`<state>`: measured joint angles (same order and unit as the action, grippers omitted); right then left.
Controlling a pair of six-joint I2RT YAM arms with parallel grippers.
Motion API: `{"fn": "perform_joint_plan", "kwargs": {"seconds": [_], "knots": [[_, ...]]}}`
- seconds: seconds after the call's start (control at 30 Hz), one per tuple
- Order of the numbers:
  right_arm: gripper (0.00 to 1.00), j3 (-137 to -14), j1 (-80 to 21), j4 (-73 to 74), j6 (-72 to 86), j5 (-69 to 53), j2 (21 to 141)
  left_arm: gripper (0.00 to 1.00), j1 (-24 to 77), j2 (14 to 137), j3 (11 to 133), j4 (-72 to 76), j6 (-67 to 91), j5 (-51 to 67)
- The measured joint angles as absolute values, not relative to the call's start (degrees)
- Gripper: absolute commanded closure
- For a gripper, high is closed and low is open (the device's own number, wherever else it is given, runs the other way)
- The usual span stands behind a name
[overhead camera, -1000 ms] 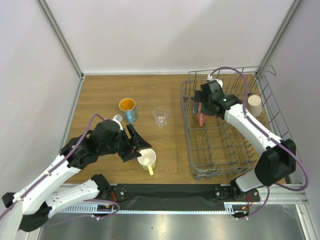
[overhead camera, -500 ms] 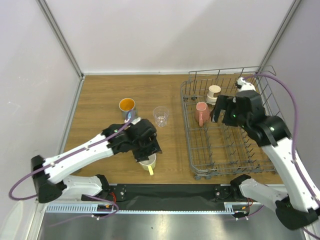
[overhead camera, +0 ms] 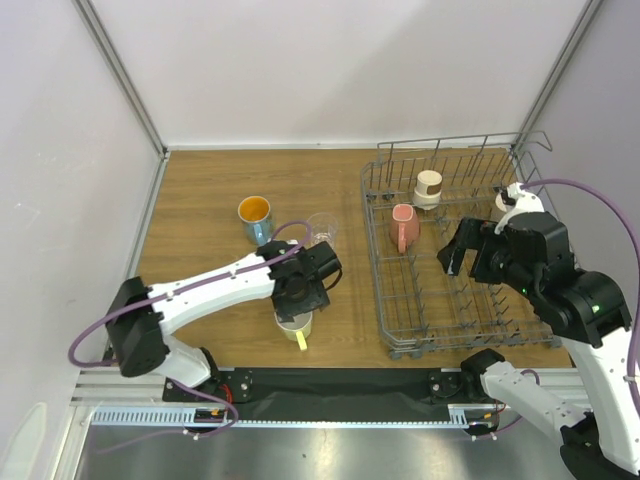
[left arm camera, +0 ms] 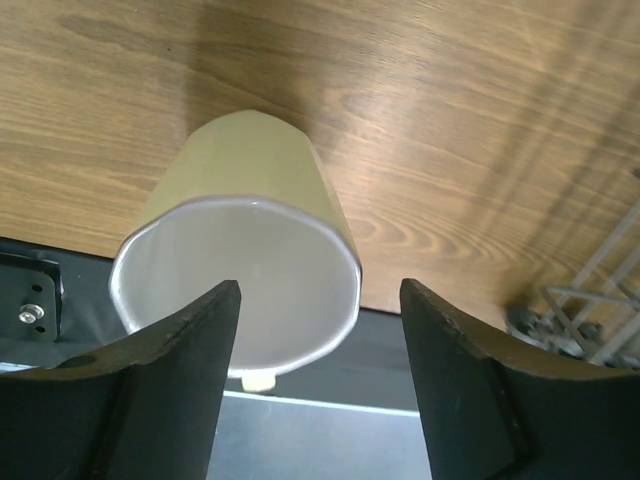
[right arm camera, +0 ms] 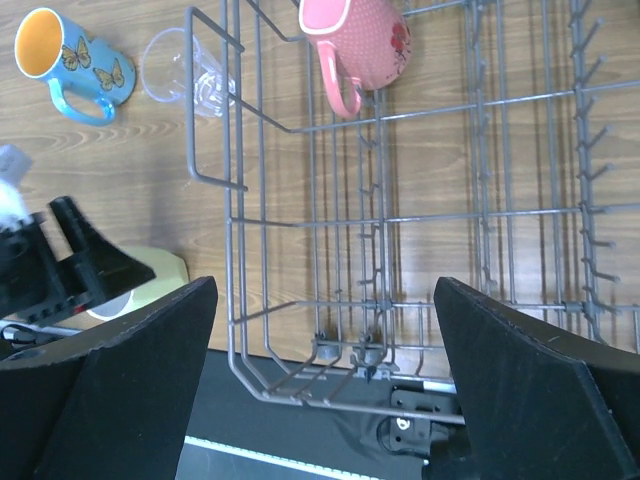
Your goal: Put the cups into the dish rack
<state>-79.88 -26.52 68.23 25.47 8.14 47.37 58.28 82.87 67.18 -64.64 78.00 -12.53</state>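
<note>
Under the left gripper [left arm camera: 320, 300], the yellow cup [left arm camera: 250, 190] stands upright, mouth up.

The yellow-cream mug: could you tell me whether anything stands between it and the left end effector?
Nothing visible does. In the left wrist view the open left end effector hangs right above the yellow-cream mug, with no other object between them.
</note>
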Motion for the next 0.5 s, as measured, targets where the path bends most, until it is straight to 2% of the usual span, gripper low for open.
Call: {"fn": "perform_joint_plan", "kwargs": {"seconds": [0.07,0.17,0.23,0.27,0.33,0.37,0.43,0.5], "knots": [[0.03,-80.4,-26.5,69.4,25.5,8.2,47.0,0.33,58.3,85.1,67.2,-64.2,78.0,-12.5],[0.03,-80.6,-26.5,70.2,25.5,8.4,46.5,0.44,58.0,87.6,67.2,-63.5,77.9,-12.4],[0.02,-80.6,-26.5,70.7,25.4,8.4,46.3,0.58,57.7,88.4,67.2,-63.2,77.7,-12.5],[0.02,-80.6,-26.5,70.9,25.4,8.4,46.2,0.68,57.6,88.5,67.2,-63.0,77.5,-12.5],[0.02,-80.6,-26.5,71.2,25.4,8.3,46.2,0.78,57.3,88.5,67.2,-62.7,77.1,-12.5],[0.02,-80.6,-26.5,71.2,25.4,8.1,46.3,0.87,57.2,88.5,67.2,-62.4,76.9,-12.7],[0.02,-80.6,-26.5,71.1,25.4,7.5,46.6,0.98,56.8,88.5,67.5,-62.3,76.4,-12.8],[0.02,-80.6,-26.5,70.8,25.4,6.4,47.1,1.0,56.5,88.1,67.9,-63.2,75.5,-12.9]]}}
